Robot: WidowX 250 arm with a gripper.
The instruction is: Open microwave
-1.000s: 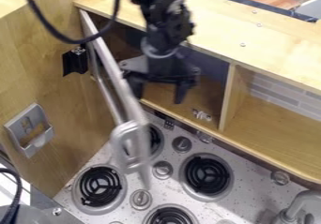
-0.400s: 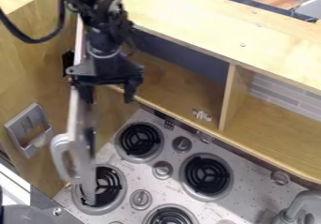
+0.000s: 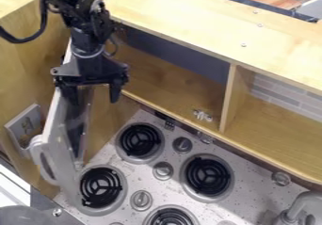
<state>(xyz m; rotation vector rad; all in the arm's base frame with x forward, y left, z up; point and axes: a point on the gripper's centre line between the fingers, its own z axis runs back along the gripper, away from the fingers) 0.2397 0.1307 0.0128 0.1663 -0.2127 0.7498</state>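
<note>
The black gripper hangs at the left of the view with its two fingers spread apart, pointing down. Its left finger is at the inner side of the microwave door; I cannot tell if they touch. That door, white with a dark inner panel, stands swung out toward the left wall, its grey handle on the outer side. Behind the gripper the microwave compartment lies exposed, with a wooden floor and dark back.
Below the shelf is the stove top with several black coil burners and knobs. A metal faucet stands at the lower right. A grey holder is fixed to the left wooden wall. An upright divider splits the shelf.
The gripper has moved left from inside the compartment. The door has swung left, wider, toward the side wall, its handle end now beside the wall holder.
</note>
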